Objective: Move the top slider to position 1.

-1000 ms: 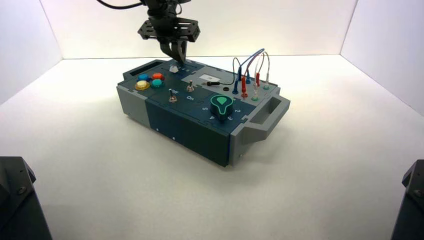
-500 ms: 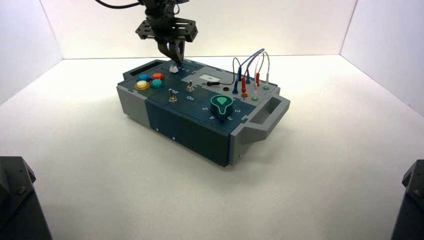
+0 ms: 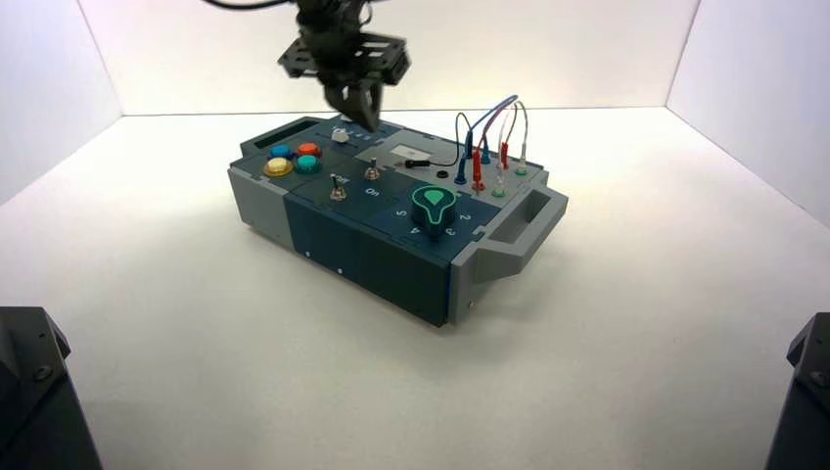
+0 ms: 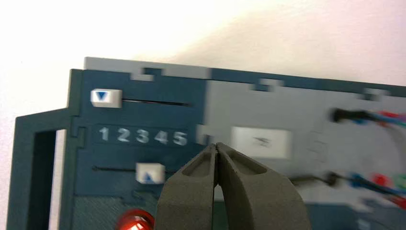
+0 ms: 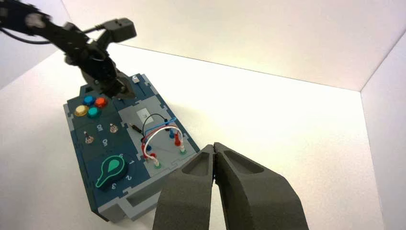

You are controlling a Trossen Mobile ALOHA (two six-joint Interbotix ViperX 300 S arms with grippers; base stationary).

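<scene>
The top slider (image 4: pixel 106 97) is a small white squarish knob with a blue arrow. It stands at the handle end of its dark track, in line with the printed 1 of the row 1 2 3 4 5 (image 4: pixel 142 136). It also shows in the right wrist view (image 5: pixel 135 78). My left gripper (image 4: pixel 217 145) is shut and empty. It hovers past the 5, at the grey plate's edge, apart from the knob, and shows in the high view (image 3: pixel 359 110). My right gripper (image 5: pixel 214 146) is shut and empty, parked off the box's right end.
The twin slider knob (image 4: pixel 150 173) stands near 3 on the other track. Two white knobs show in the high view, the far one partly. Coloured buttons (image 3: pixel 294 158), two toggles (image 3: pixel 354 180), a green knob (image 3: pixel 432 204) and plugged wires (image 3: pixel 489 137) fill the box (image 3: pixel 372 259).
My left gripper first edged left over the slider end, then swung right and a little up along the box's far edge. The nearer white knob in the high view has not visibly moved.
</scene>
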